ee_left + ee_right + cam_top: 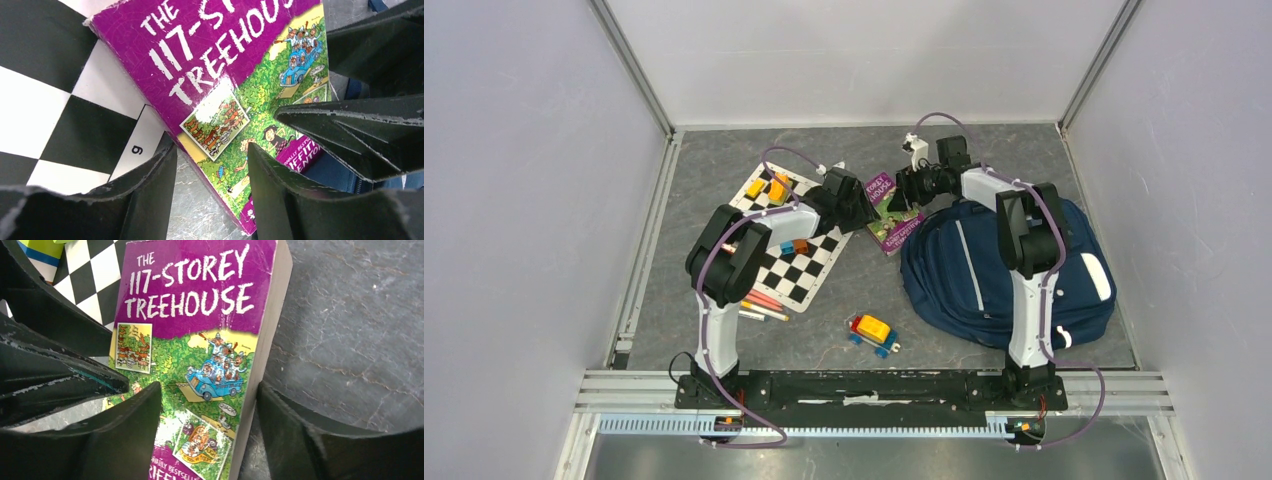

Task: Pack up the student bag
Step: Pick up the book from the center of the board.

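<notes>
Top external view: the student bag [984, 285], a large navy-blue fabric backpack with a pale grey diagonal stripe, lies flat on the grey stone-patterned table [724, 150], close to its right edge. The right arm reaches over it. Nothing can be seen inside the bag, and I cannot tell from here whether its zips are done up.

Just off the bag's far left side lies a purple-and-green paperback book [892, 228]. The left gripper [864, 205] and the right gripper [902, 190] meet over it from either side.

Left of the book, towards the middle of the table, sits a black-and-white chequered board [809, 265]. It carries small yellow, orange and blue blocks [769, 187], and a few coloured pencils [762, 305] lie at its near left corner. A red, yellow and blue toy vehicle [873, 333] stands nearer the table's near edge.

Left wrist view: the left gripper [210, 150] has its jaws apart, set either side of one corner of the paperback book [220, 65]. Bare table [195, 210] shows between one finger and the book's edge, so nothing is clamped. The book overlaps the chequered board [45, 130]. Navy fabric of the student bag [327, 172] shows past the book's other side. The right gripper's black fingers [350, 135] come in from that side.

Right wrist view: the right gripper [209, 390] is also spread. One finger is over the cover of the paperback book [200, 315] and the other is beside its page edge, above the table [350, 330]. I see no squeeze on the book. The left gripper's fingers [60, 375] sit at the book's far side, over the chequered board [95, 285].
</notes>
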`<state>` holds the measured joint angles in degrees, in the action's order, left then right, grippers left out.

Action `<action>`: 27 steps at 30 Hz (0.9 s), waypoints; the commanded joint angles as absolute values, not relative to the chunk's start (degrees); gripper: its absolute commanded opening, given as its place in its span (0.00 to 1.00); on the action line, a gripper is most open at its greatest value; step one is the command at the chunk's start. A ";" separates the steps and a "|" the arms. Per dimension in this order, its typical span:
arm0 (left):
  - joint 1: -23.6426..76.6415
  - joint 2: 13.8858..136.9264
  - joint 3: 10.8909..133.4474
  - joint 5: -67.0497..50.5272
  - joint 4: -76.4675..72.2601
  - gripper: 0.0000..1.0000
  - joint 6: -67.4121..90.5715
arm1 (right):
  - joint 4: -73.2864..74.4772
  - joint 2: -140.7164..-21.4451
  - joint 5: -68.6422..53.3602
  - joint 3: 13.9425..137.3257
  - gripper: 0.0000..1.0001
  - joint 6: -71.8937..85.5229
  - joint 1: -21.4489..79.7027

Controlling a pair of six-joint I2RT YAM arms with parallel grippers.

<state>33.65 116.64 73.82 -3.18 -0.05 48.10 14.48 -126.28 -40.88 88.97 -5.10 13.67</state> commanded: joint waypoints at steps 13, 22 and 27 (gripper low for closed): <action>34.90 109.45 75.55 -0.35 -0.27 0.66 43.16 | 3.58 -111.90 -41.34 76.76 0.00 14.58 16.59; 34.91 83.24 67.09 6.06 5.09 1.00 38.59 | -11.54 -94.84 -38.76 69.27 0.00 26.66 15.51; 34.83 67.59 59.20 3.32 5.04 1.00 39.64 | -22.19 -85.50 -39.71 63.14 0.00 33.56 15.55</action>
<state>34.85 76.47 64.73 3.79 5.17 41.50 -6.98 -94.17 -36.51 66.19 24.69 15.70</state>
